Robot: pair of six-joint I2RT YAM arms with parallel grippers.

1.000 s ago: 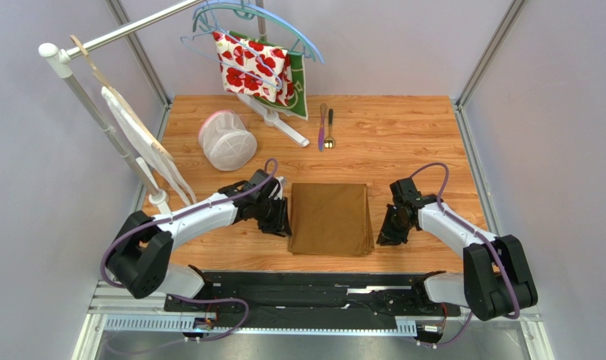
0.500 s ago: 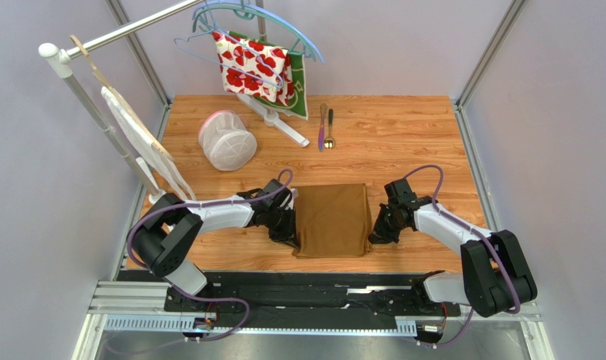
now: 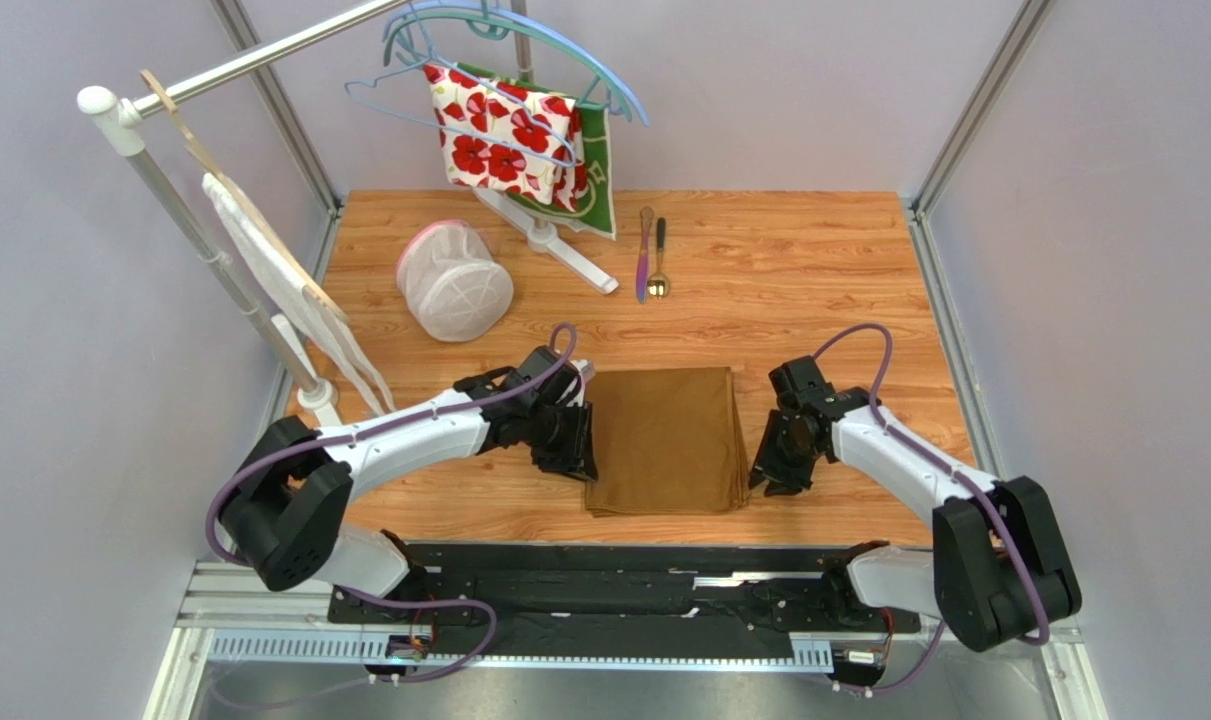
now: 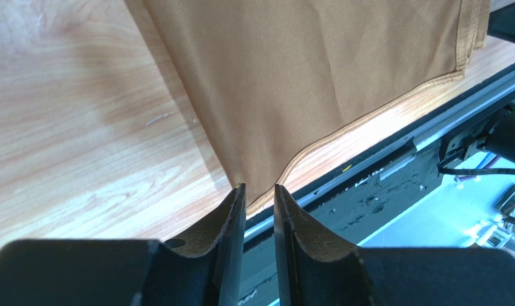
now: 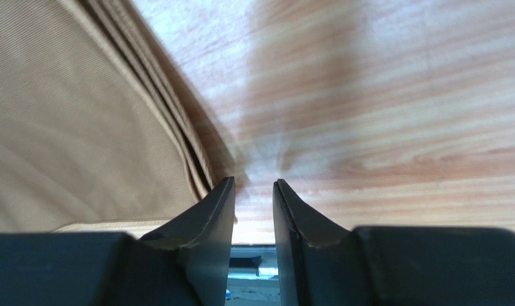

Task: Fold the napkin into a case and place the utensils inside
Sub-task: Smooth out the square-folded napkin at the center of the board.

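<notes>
Napkin (image 3: 667,438) is folded into a flat rectangle of several layers, mid-bench (image 3: 852,285) and close to the near edge.

Left gripper (image 3: 584,458) sits low at the napkin's left edge, by its near-left corner. On the left wrist view I see that corner just ahead of the fingertips (image 4: 235,201). Jaws are parted by a narrow slot with no cloth in it.

Right gripper (image 3: 758,477) is low at the napkin's right edge, near the near-right corner. On the right wrist view the stacked hems run just beside the left-hand fingertip (image 5: 223,191). Jaws are slightly apart with bare wood between them, gripping nothing.

Utensils are the purple-pink knife (image 3: 643,255) and the spoon (image 3: 658,258). They lie side by side near the far edge, well apart from the napkin and both grippers.
</notes>
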